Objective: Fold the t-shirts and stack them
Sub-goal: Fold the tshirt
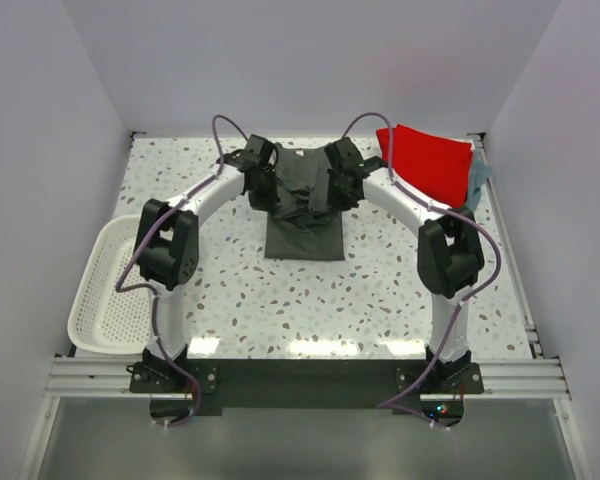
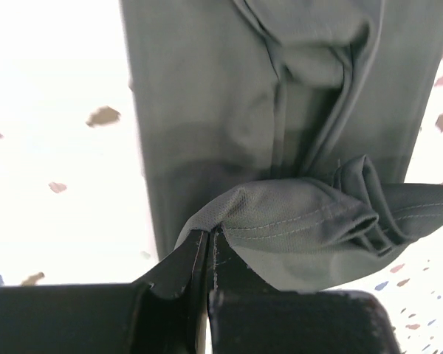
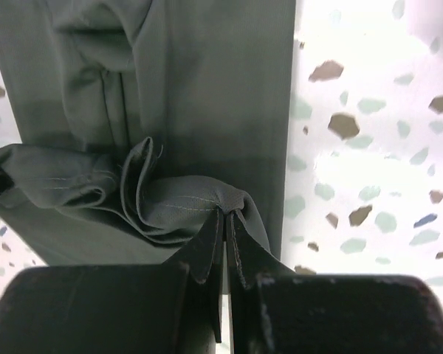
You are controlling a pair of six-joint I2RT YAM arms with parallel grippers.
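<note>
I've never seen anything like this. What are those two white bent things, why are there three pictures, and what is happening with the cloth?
The white bent things are robot arms, bolted at the near edge of a speckled table. Each ends in a two-finger gripper. The wide picture comes from a fixed camera above and behind them. The two close-ups come from cameras on the wrists, looking past each arm's own black fingers. On the table lie a dark grey t-shirt in the middle, a red t-shirt at the far right with a light blue-grey one showing beside it, and a white basket at the left edge. The left gripper and right gripper are each shut on a bunched edge of the dark grey t-shirt.
</note>
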